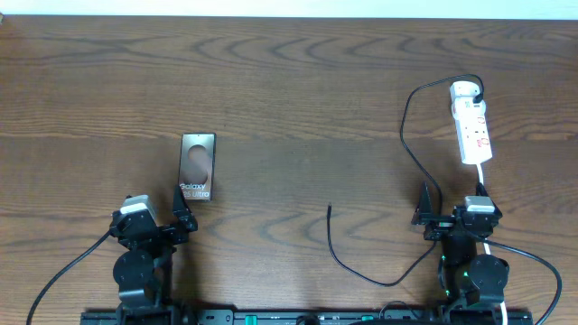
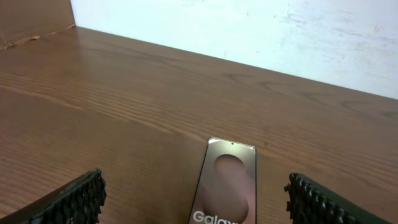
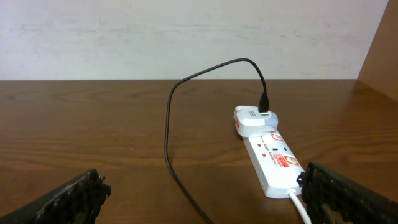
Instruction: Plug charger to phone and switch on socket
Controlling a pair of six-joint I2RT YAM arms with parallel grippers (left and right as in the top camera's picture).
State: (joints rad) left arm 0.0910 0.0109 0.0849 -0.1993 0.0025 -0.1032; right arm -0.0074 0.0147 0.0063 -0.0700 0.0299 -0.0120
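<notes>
The phone [image 1: 198, 167] lies flat on the table left of centre, its bronze face and white lettering up; the left wrist view shows the phone [image 2: 227, 180] just ahead, between the fingers. My left gripper [image 1: 158, 212] hovers open just behind its near end, holding nothing. The white socket [image 1: 471, 122] lies at the far right, and the charger [image 1: 411, 153] is plugged into its far end. That thin cable loops down to a loose tip [image 1: 329, 209] mid-table. My right gripper [image 1: 451, 206] is open just short of the socket [image 3: 270, 158], with the charger cable [image 3: 169, 124] running between its fingers.
The socket's white lead [image 1: 485, 181] runs back toward the right arm's base. A pale wall [image 3: 186, 37] borders the table's far edge. Thick black robot cables [image 1: 63, 271] trail from both grippers outward to the near edge.
</notes>
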